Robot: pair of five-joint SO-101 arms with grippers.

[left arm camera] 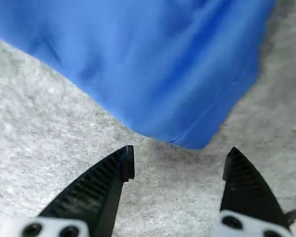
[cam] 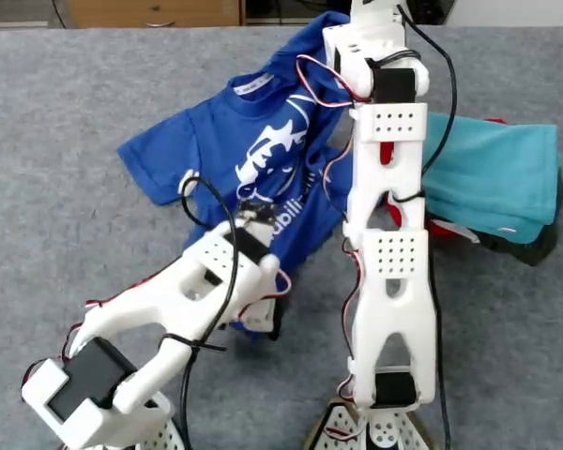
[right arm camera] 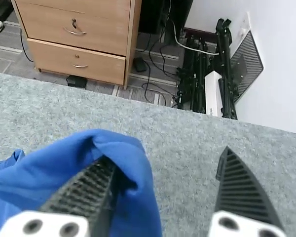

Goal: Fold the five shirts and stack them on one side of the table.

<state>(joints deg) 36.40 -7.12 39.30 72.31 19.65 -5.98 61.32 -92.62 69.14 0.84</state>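
Note:
A blue shirt (cam: 253,155) with a white print lies rumpled on the middle of the grey table (cam: 56,206). Its lower corner (left arm camera: 187,123) sits just ahead of my left gripper (left arm camera: 180,165), which is open over bare table. My left arm (cam: 197,291) comes in from the near left. My right arm (cam: 389,206) stretches to the shirt's far edge. There my right gripper (right arm camera: 163,173) is open, with a fold of blue cloth (right arm camera: 113,158) draped over one finger. A folded teal shirt (cam: 493,173) tops a pile with red and black cloth at the right.
The table's far edge runs just beyond the right gripper. Behind it stand a wooden drawer cabinet (right arm camera: 79,44), black stands and cables (right arm camera: 212,69) on the floor. Bare grey table spreads to the left and near right.

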